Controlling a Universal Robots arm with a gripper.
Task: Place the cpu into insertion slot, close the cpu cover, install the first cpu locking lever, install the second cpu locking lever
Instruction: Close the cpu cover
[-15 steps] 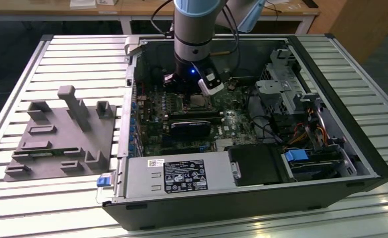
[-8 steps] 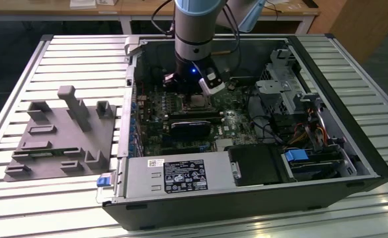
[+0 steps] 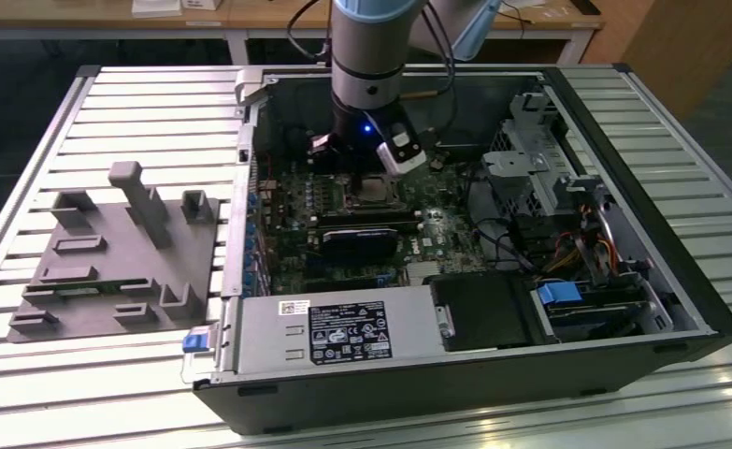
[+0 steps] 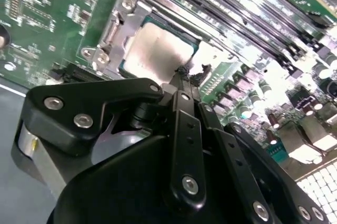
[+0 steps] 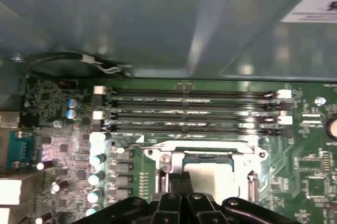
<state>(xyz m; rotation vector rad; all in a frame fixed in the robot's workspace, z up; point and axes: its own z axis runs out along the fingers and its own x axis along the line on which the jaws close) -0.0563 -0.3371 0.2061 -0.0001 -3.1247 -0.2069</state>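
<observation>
In the exterior view the arm reaches into an open computer case (image 3: 665, 309) on the slatted worktop (image 3: 129, 103). In both wrist views the cpu (image 4: 158, 50) lies flat on the circuit board (image 4: 42, 23), framed by the cpu cover (image 5: 210, 153). The gripper (image 4: 184, 72) is clenched and empty at the cpu's edge.

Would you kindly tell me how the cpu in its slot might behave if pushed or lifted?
The cpu looks like a flat metal-topped plate, so probably stiff and light. Its smooth shiny top may be slippery. Sitting in the insertion slot, it likely resists sideways pushes.
</observation>
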